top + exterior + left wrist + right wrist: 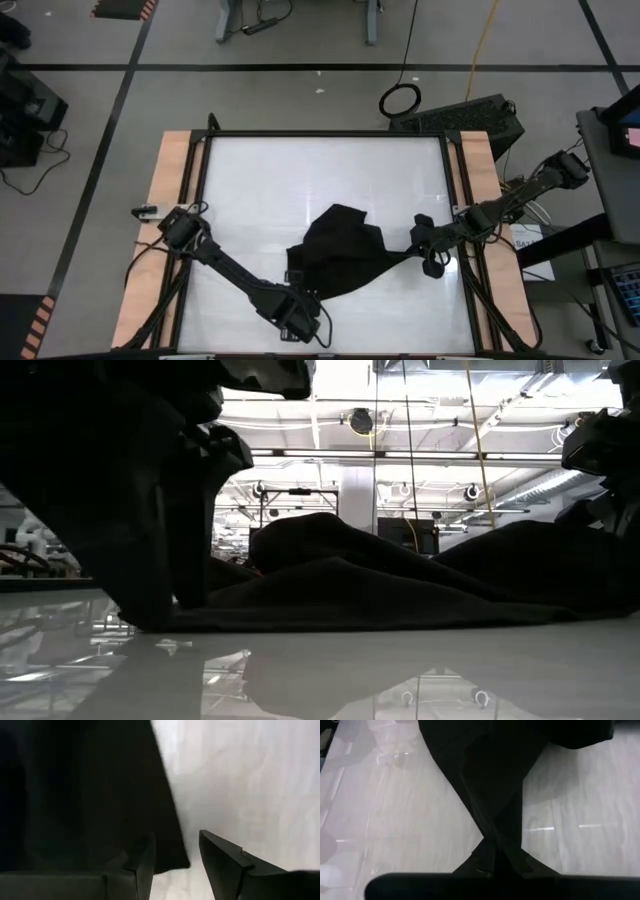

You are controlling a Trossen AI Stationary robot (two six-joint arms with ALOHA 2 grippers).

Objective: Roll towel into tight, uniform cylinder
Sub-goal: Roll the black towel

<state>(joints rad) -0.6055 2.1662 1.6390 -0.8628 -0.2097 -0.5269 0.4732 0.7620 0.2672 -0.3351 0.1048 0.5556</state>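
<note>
From above, the towel (340, 255) lies crumpled on the white table (300, 180), bunched rather than flat, with one corner drawn out thin toward the right gripper (425, 252) and the left gripper (295, 290) at its opposite edge. The low view alone shows the cloth's height: soft humps (330, 575) rising off the glossy tabletop. The left wrist view shows what the overhead cannot, the fingers (225, 865) standing apart with a corner of the towel between them, one finger against the towel's edge (100, 795). The right wrist view shows its fingers pinched together on a twisted corner of towel (495, 795).
</note>
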